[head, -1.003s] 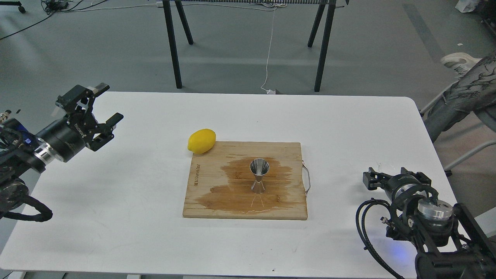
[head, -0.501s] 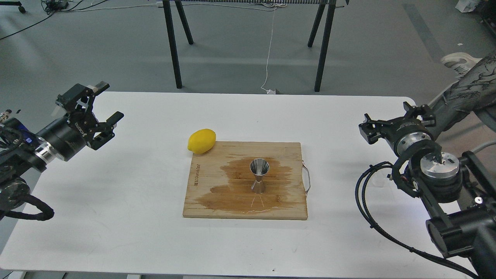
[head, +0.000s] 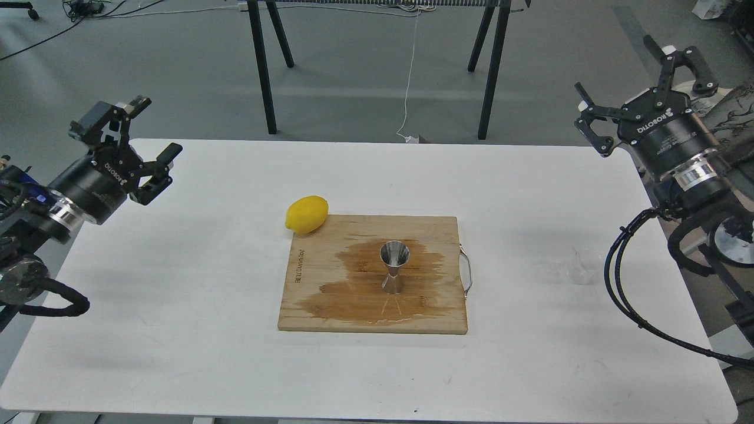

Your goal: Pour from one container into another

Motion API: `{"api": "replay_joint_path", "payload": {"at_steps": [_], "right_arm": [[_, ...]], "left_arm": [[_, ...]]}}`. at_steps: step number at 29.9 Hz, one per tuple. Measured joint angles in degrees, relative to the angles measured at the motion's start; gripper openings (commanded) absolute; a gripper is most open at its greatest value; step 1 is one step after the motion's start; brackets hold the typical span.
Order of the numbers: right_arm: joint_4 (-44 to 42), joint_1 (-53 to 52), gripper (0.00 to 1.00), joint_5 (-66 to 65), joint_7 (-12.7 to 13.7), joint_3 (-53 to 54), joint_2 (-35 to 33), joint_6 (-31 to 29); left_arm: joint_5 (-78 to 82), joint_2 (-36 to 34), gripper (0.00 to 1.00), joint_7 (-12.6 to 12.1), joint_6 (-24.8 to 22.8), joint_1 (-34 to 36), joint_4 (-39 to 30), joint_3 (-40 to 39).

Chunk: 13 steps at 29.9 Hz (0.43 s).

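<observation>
A steel hourglass jigger (head: 394, 267) stands upright on a wet wooden cutting board (head: 330, 306) at the table's middle. A small clear cup (head: 584, 265) rests upright on the white table right of the board, faint against the surface. My right gripper (head: 618, 70) is raised high at the far right edge, well above and behind the cup, its fingers spread open and empty. Over the table's left rim my left gripper (head: 152, 131) hangs open, holding nothing, far from both containers.
A yellow lemon (head: 306, 214) lies at the board's back left corner. The board has a metal handle (head: 466, 272) on its right side. Black trestle legs (head: 262, 65) stand behind the white table (head: 177, 282).
My right arm has swung up and back from the table's near right corner, uncovering the clear cup. The left gripper has lifted slightly and drifted left.
</observation>
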State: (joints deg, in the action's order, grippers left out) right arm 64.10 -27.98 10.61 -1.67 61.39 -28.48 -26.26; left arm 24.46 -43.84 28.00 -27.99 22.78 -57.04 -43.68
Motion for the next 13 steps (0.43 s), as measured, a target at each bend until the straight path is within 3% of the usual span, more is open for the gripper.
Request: {"api": "replay_joint_path", "payload": {"at_steps": [13], "right_arm": [[-5.1,-2.0,0.99,-0.3,-0.7,-2.6,0.6,-1.7]], "left_arm": [[-1.0,-0.2,0.97,0.0,0.0,0.7,0.0,-0.5]]}}
